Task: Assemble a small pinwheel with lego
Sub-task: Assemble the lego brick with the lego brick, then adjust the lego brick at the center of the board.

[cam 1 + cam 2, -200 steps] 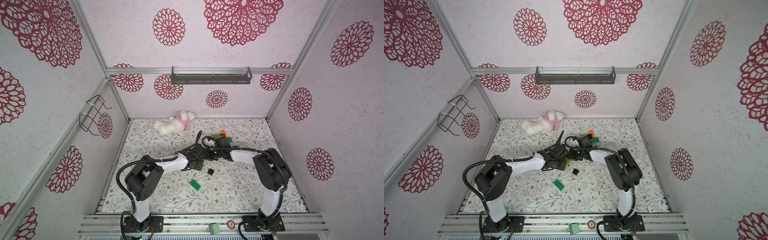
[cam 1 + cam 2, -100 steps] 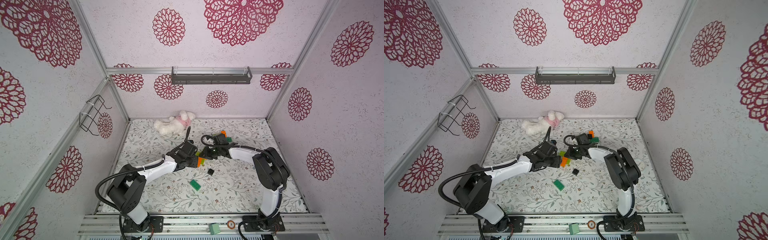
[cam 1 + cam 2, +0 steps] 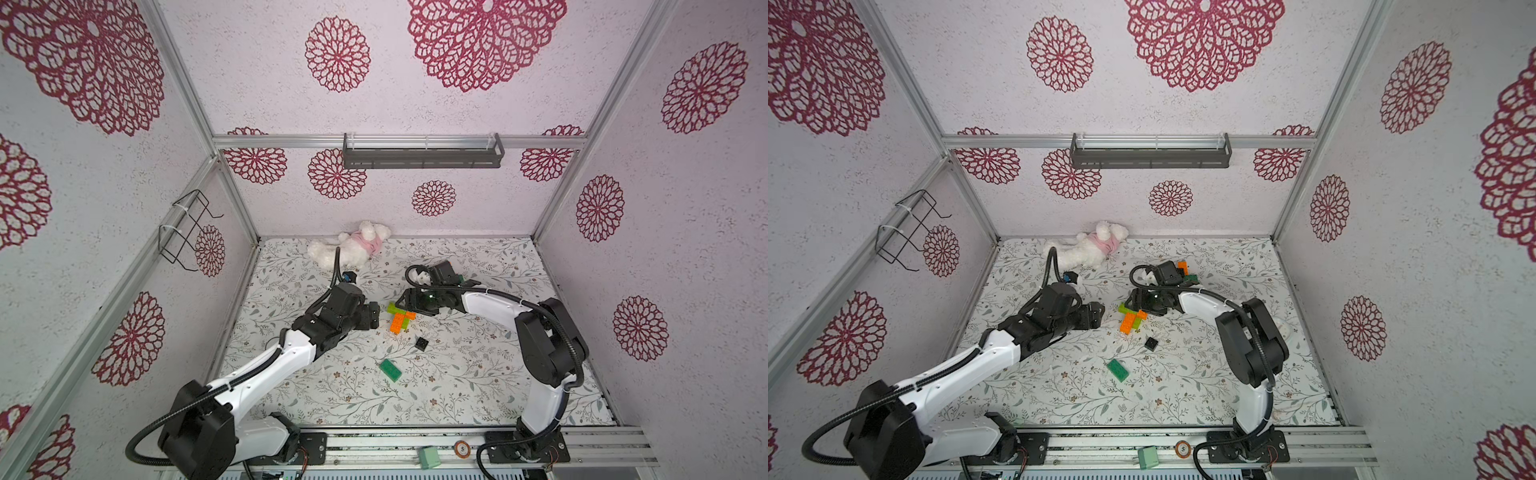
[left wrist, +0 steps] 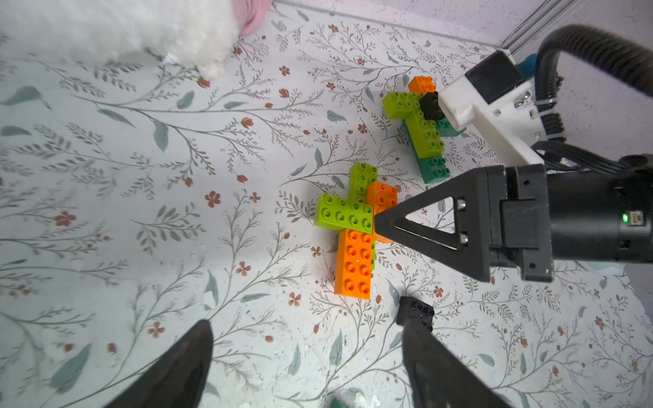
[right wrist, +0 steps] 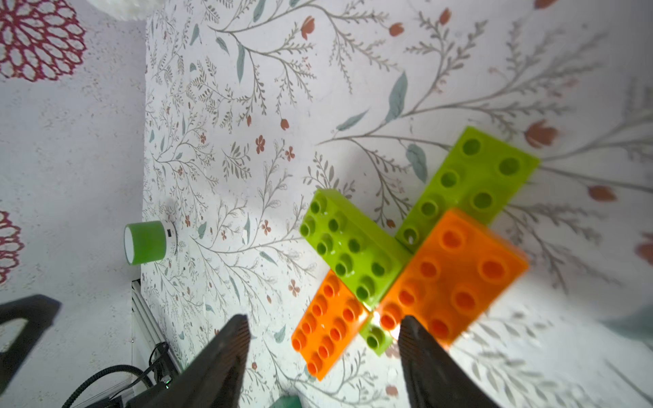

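Observation:
The lego pinwheel [image 3: 400,318] [image 3: 1130,318], a cross of lime green and orange bricks, lies flat on the floral mat [image 3: 478,374]. My left gripper [image 3: 374,316] [image 4: 305,328] stands open just left of it with nothing between its fingers. My right gripper [image 3: 405,301] [image 5: 323,319] is open over the cross's far side; an orange arm [image 5: 328,328] reaches in between its fingers, ungripped. In the left wrist view one right finger [image 4: 424,226] ends at the cross [image 4: 353,229]. A loose black brick [image 3: 422,343] [image 4: 417,312] and a dark green brick [image 3: 390,369] lie nearer the front.
A second cluster of lime, dark green, orange and black bricks [image 4: 420,130] [image 3: 1183,270] sits behind the right wrist. A white plush toy [image 3: 353,249] lies at the back wall. A green cylinder [image 5: 145,242] stands at the mat's edge. A wire basket [image 3: 187,230] hangs on the left wall.
Both grippers have opened and let go of the brick cross, which now lies on the mat. The left arm has drawn back to the left; the right gripper stays over the cross.

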`<state>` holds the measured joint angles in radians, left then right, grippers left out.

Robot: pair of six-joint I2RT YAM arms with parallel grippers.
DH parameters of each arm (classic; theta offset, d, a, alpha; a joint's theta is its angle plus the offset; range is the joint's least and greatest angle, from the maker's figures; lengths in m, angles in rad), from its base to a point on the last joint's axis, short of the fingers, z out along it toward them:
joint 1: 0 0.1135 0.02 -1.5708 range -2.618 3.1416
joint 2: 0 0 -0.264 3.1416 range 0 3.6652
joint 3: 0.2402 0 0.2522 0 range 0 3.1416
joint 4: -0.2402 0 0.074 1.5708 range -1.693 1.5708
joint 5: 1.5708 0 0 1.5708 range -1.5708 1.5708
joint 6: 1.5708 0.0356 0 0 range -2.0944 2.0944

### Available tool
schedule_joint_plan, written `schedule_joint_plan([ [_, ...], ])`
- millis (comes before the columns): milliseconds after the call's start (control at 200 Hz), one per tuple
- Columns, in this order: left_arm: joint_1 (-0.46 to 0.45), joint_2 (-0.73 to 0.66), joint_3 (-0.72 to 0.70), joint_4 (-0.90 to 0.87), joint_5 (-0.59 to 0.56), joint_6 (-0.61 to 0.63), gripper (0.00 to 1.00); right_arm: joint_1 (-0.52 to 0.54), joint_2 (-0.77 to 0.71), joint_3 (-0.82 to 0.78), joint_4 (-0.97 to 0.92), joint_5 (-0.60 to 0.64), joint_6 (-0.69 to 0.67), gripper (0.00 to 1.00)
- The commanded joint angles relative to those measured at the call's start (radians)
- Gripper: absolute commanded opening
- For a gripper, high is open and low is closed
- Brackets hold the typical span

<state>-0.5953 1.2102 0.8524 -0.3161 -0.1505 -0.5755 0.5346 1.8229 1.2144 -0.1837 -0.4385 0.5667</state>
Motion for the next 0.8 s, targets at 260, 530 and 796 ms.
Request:
schedule_joint_plan([
  [260,0.106,-0.235,-0.074,0.033,0.032,-0.053,0.97,-0.014,-0.068,-0.094,0.021,0.048,0.031,0.88],
  [530,0.121,-0.244,-0.069,-0.019,0.063,-0.029,0.97,0.022,0.005,-0.035,0.058,0.015,0.074,0.87],
  [796,0.123,-0.312,-0.070,-0.060,0.033,0.009,0.97,0.069,0.052,0.012,0.095,-0.008,0.123,0.87],
])
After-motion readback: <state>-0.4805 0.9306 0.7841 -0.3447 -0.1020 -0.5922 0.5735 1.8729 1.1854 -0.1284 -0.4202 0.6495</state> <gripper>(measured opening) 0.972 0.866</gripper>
